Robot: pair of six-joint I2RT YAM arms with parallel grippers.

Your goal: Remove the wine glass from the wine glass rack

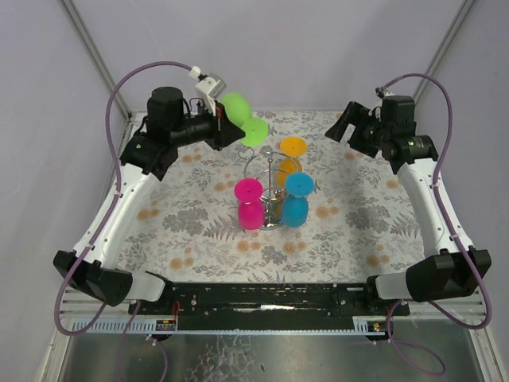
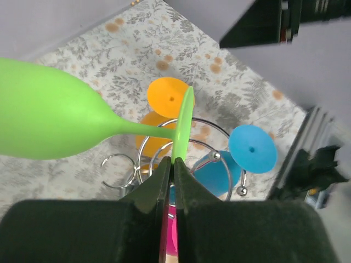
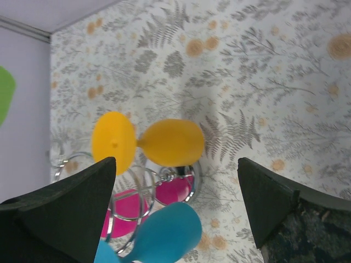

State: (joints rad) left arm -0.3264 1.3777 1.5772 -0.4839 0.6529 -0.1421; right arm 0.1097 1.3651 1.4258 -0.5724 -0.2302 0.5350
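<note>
Evidently left gripper (image 2: 171,167) pinched the green wine glass (image 2: 49,115) by its foot; right gripper (image 3: 175,175) gaped empty; withdraw steadily, clear of rack (image 2: 216,127)

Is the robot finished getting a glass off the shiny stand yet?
Nearly. Done: the green wine glass is off the wine glass rack. In hand: the left gripper is shut on its foot. Left: probably setting it down. The orange glass, pink glass and blue glass hang there; the right gripper is open.
</note>
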